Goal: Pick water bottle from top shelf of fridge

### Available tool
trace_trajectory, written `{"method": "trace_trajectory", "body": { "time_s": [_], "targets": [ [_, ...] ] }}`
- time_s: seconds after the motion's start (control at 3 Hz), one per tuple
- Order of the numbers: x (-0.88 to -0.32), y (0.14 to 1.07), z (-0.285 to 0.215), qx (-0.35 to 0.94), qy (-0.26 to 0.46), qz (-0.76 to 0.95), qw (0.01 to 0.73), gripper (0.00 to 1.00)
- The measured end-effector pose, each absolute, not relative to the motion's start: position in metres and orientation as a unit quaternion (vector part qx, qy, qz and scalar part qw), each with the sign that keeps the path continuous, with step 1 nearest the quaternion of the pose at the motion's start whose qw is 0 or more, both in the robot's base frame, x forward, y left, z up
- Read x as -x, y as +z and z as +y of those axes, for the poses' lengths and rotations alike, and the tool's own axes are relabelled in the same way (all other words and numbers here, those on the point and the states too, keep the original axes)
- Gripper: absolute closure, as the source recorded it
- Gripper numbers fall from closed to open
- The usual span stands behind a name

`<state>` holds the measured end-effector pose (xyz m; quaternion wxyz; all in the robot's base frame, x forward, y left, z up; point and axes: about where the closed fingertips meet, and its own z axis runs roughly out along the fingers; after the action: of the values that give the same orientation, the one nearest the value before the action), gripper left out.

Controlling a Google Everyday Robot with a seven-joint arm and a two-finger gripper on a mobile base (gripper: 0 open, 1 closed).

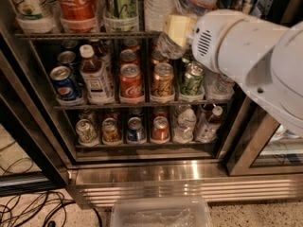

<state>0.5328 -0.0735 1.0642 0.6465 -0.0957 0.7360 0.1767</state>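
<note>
Arm's gripper at top shelf front, pinching water bottle; btl tilted, base fwd of rail.

Floor: pale speckled stone, dimly and warmly lit.
Cables: black, tangled loose at lower left.
Bin: clear plastic, standing at bottom centre.
Pincer: high up, just right of centre.
</note>
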Motion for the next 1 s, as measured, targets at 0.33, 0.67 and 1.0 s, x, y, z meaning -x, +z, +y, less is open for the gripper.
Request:
{"method": "trace_trajectory", "body": {
  "time_s": [0.33,0.67,1.0],
  "targets": [
    [-0.533,1.064,-0.073,0.096,0.177,0.736,0.646,1.00],
    [-0.515,1.055,-0.062,0.115,0.183,0.747,0.628,1.00],
    [-0.480,1.029,-0.051,0.131,0.190,0.773,0.591,1.00]
  ]
}}
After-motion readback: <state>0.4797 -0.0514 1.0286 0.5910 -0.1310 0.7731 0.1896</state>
